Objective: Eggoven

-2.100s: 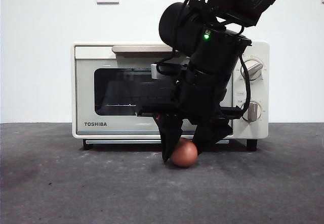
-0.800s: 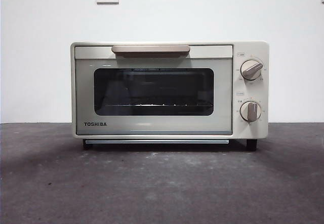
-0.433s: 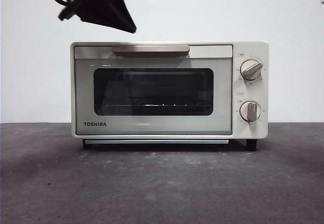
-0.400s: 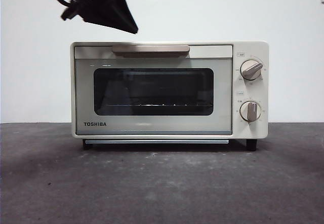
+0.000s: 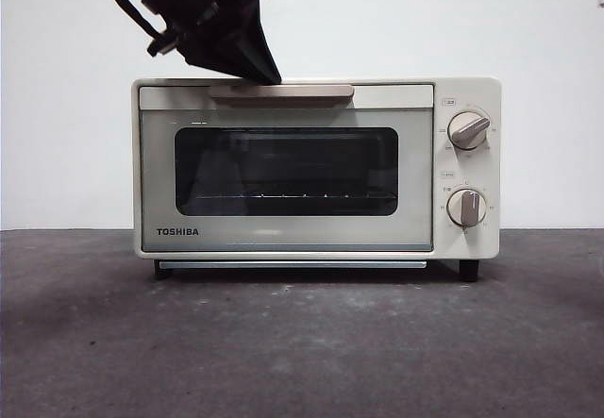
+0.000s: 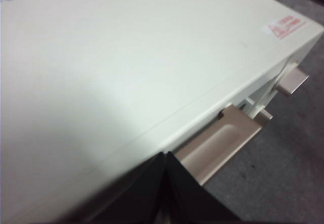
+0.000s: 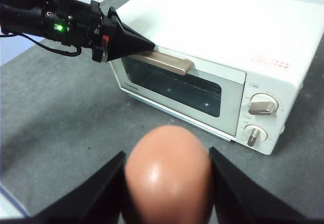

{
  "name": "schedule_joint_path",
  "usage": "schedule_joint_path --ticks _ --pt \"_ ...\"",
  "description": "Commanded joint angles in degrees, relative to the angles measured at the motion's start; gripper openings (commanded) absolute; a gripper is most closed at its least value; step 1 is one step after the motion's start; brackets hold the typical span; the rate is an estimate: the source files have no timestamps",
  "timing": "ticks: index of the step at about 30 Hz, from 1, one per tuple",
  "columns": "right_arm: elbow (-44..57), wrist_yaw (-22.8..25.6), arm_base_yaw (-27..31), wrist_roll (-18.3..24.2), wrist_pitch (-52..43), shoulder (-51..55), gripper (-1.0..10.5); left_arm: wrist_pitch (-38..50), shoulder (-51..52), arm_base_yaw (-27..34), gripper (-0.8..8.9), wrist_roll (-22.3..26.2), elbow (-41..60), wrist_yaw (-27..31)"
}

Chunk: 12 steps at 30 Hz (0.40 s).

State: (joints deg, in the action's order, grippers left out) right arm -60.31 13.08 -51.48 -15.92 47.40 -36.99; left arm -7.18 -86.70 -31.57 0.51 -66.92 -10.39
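Door-opening stage of the egg-into-oven task. Left end effector [image 5: 269,71] hangs at the top front edge of the cream boxy TOSHIBA toaster oven [image 5: 283,239], its two black jaws pressed together into one wedge whose tip sits just above the beige bar handle [image 5: 281,91], a little left of its middle; the left wrist view shows the same jaws closed on nothing, beside the handle [image 6: 220,140] and over the oven's flat top. Right end effector [image 7: 167,176] waits well back from the oven and above the dark grey counter [image 5: 302,342], its jaws clamped on either side of the small smooth reddish-brown egg [image 7: 167,176], which it carries clear of the counter. Oven door with its dark glass window [image 5: 286,171] is fully closed, and the two knobs [image 5: 468,129] stand at the door's side.

Judged from this arrangement, the step in hand is to pull the door down. To do it well, the closed tip should hook behind the handle near its middle rather than its end, so that the door swings evenly; the pull should follow the door's arc outward and downward, slowly enough that the light oven does not slide on the counter. The egg should stay held back until the door lies fully open.
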Motion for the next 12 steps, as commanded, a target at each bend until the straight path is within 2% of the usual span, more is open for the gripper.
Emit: schedule_joint_path --ticks 1,7,12 --pt "-0.66 0.87 -0.61 -0.11 -0.15 -0.22 0.0 0.63 -2.38 -0.07 0.07 0.81 -1.14 1.64" --pt "-0.68 0.9 -0.61 0.09 -0.15 -0.22 0.0 -3.19 -3.45 -1.36 0.07 0.81 -1.14 1.64" --pt "-0.66 0.9 -0.61 0.13 -0.17 -0.22 0.0 -8.52 -3.45 -5.16 0.07 1.03 -1.14 1.62"
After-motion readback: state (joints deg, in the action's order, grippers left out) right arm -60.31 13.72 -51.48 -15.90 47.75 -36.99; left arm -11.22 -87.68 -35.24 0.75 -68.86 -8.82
